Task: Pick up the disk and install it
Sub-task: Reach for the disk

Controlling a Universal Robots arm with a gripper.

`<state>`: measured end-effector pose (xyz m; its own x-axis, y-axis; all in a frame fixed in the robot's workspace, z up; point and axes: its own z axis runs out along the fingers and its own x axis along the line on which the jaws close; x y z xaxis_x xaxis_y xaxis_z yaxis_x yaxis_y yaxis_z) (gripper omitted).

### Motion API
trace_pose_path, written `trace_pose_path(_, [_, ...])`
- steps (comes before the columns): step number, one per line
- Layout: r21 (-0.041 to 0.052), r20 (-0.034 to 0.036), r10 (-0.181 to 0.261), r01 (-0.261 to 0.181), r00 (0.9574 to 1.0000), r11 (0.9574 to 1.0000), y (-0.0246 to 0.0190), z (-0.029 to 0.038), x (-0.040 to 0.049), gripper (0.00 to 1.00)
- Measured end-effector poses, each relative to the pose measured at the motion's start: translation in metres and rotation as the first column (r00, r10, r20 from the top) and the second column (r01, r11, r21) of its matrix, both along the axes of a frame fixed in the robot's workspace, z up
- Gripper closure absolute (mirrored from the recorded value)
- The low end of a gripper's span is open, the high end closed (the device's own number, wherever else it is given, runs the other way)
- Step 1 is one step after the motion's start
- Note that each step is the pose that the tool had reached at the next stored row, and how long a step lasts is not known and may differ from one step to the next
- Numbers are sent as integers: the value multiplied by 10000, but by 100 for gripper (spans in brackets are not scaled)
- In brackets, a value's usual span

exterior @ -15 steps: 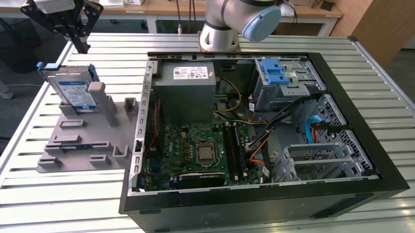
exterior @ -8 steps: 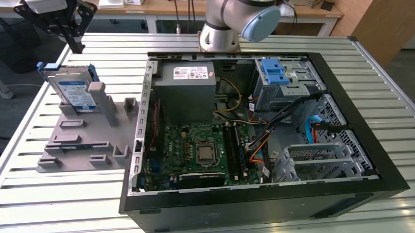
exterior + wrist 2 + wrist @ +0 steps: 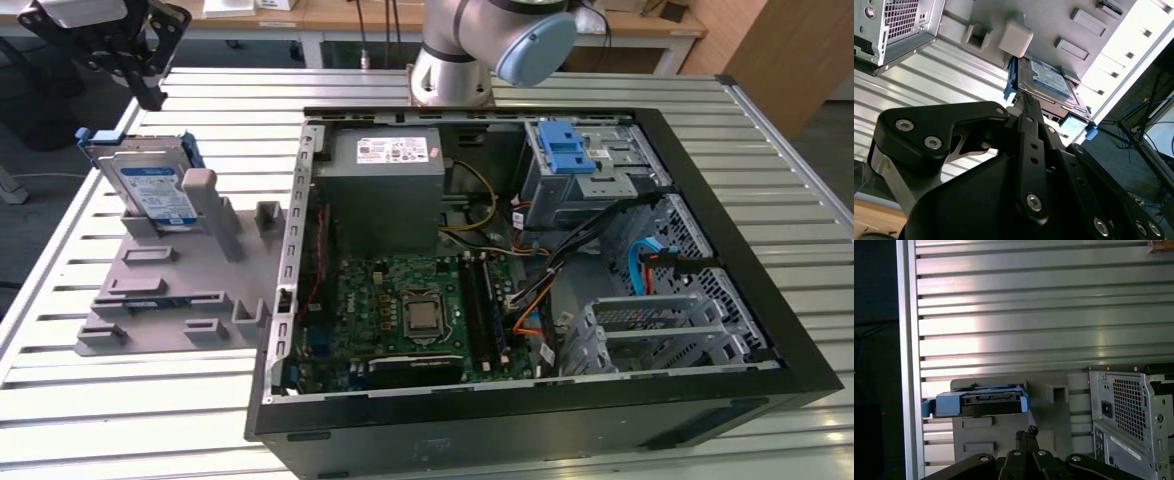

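Note:
The disk (image 3: 150,190) is a silver hard drive with a white-and-blue label and a blue carrier frame. It stands on edge in a slot of the grey holder plate (image 3: 174,290) at the exterior view's left. My black gripper (image 3: 147,95) hangs above and slightly behind the disk, apart from it, with its fingers together and nothing between them. In both wrist views the fingertips point toward the disk (image 3: 1049,82) (image 3: 989,402) with a gap left between them; the gripper (image 3: 1026,432) (image 3: 1026,100) touches nothing.
An open black computer case (image 3: 747,300) lies on the slatted metal table (image 3: 134,420), to the right of the holder. Inside it are a grey power supply (image 3: 387,165), a motherboard (image 3: 414,310) and a drive cage with a blue latch (image 3: 567,150). The arm's base (image 3: 454,70) stands behind the case.

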<state>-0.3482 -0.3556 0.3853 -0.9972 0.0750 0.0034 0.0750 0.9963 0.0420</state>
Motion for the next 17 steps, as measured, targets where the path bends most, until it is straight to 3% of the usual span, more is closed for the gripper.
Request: trace_pose_path(17, [0, 0, 0, 0, 10000, 10000, 4, -11, -127, 89])
